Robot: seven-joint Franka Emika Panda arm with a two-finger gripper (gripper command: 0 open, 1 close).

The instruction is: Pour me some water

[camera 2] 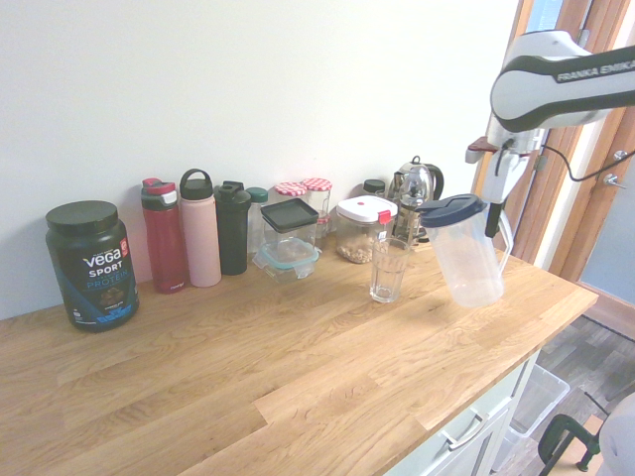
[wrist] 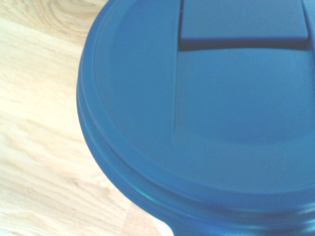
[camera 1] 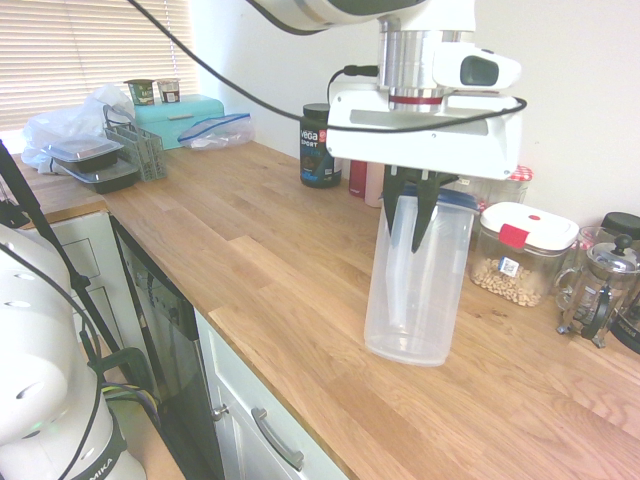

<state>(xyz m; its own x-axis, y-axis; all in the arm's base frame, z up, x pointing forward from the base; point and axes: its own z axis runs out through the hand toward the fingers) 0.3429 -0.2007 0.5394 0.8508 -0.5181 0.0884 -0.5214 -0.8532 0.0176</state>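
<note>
On an oak worktop (camera 2: 298,397), the arm's tool (camera 1: 418,205) grips the handle of a clear, blue-lidded pitcher (camera 2: 464,253), tilted and held just beside a drinking glass (camera 2: 388,268). A steeper tip could send water past the narrow rim, or the pitcher's wall could nudge the glass over

A wooden worktop (camera 2: 298,377) carries a drinking glass (camera 2: 389,269) near its middle. Along the wall stand a protein tub (camera 2: 91,264), three bottles (camera 2: 199,227), lidded containers (camera 2: 290,236) and a kettle (camera 2: 414,185)
</note>
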